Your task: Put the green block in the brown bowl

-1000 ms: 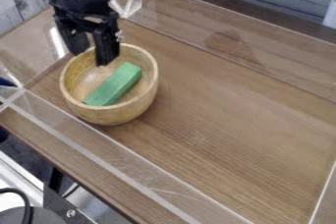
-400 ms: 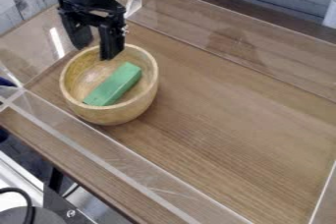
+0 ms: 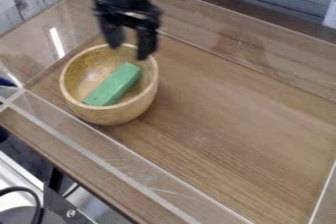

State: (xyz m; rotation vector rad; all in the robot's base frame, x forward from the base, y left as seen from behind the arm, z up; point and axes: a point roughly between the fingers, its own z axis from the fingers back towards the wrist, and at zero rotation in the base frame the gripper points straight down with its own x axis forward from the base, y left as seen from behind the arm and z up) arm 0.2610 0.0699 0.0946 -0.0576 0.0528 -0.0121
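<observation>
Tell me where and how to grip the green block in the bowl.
Take the green block at mid-length, from above, fingers across its narrow width against the two long sides. It lies slantwise inside the brown bowl, whose raised wall would likely hinder a sideways approach, and its long, straight shape suits a pinch there.

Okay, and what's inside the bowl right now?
The green block lies inside the bowl, on its bottom. The patch directly under the block is covered, so I can't see it.
</observation>
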